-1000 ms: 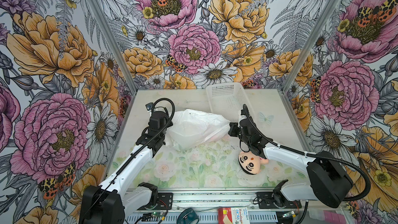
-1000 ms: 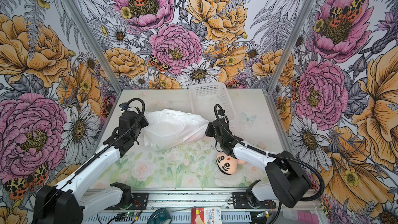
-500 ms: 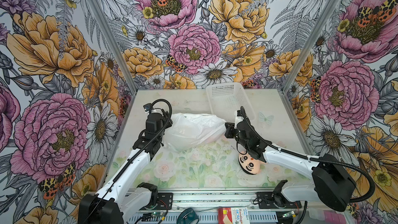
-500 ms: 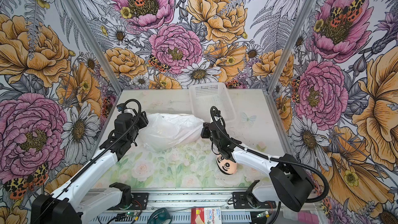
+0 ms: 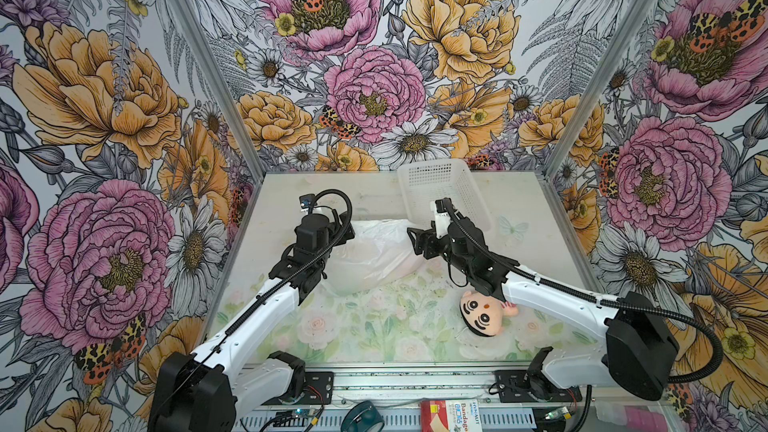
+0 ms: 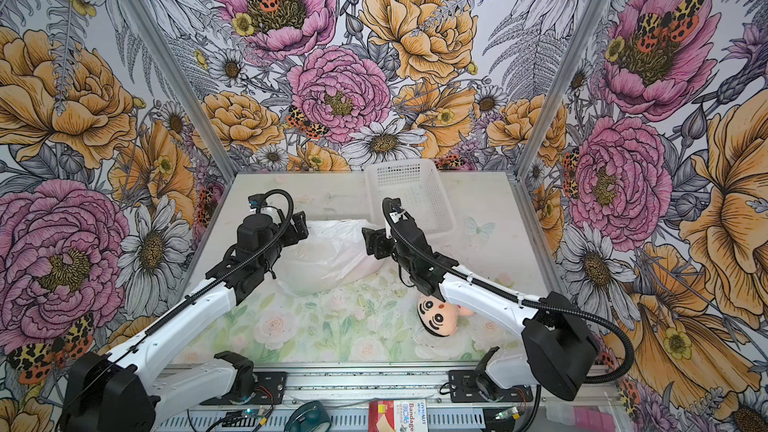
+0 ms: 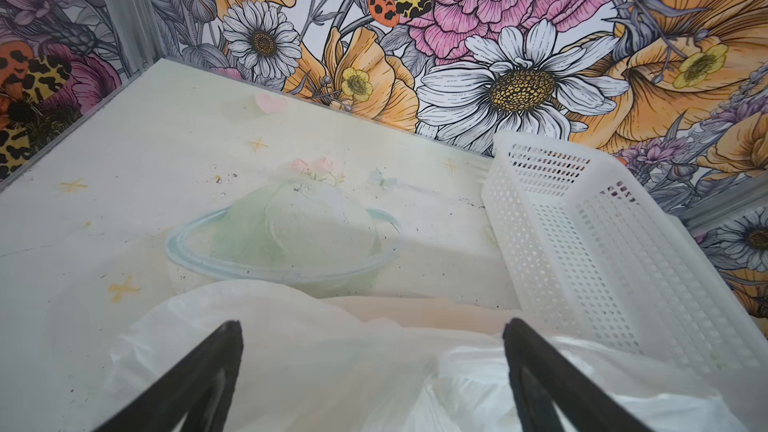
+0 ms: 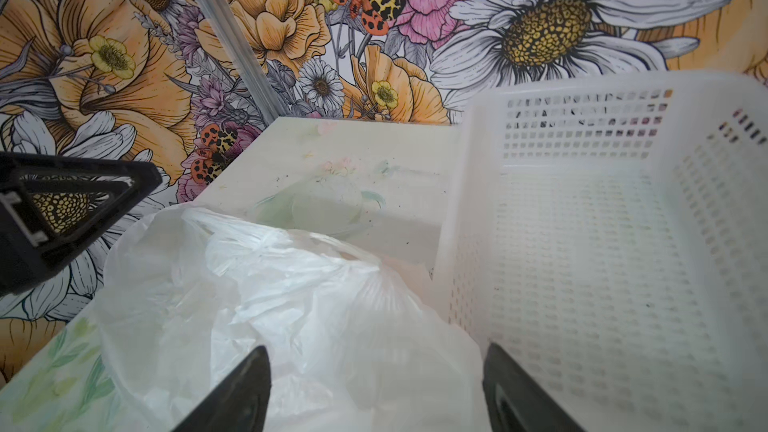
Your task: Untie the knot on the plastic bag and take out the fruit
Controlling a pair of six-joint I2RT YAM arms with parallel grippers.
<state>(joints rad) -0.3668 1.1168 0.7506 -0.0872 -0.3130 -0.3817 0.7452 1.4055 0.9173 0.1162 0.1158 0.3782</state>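
The translucent white plastic bag [image 5: 374, 255] [image 6: 328, 255] lies crumpled on the floral mat between my two arms. My left gripper [image 5: 345, 227] [image 7: 372, 326] hovers open over the bag's left end, with only loose film [image 7: 353, 367] below its jaws. At the bag's right end, beside the basket, my right gripper [image 5: 417, 243] [image 8: 376, 349] is also open over the film [image 8: 291, 305]. Neither gripper holds anything. I cannot pick out the knot in the crumpled film. The fruit is hidden inside the bag; only a faint peach tint shows through.
A white perforated basket [image 5: 440, 184] [image 6: 409, 184] [image 8: 623, 243] stands at the back, touching the bag's right end. A plush doll's head [image 5: 484, 313] [image 6: 436, 313] lies under my right forearm. Floral walls close in the back and both sides.
Both grippers were shut at the bag's two ends and now stand open. Both arms have moved toward each other, and the bag has slumped flatter.
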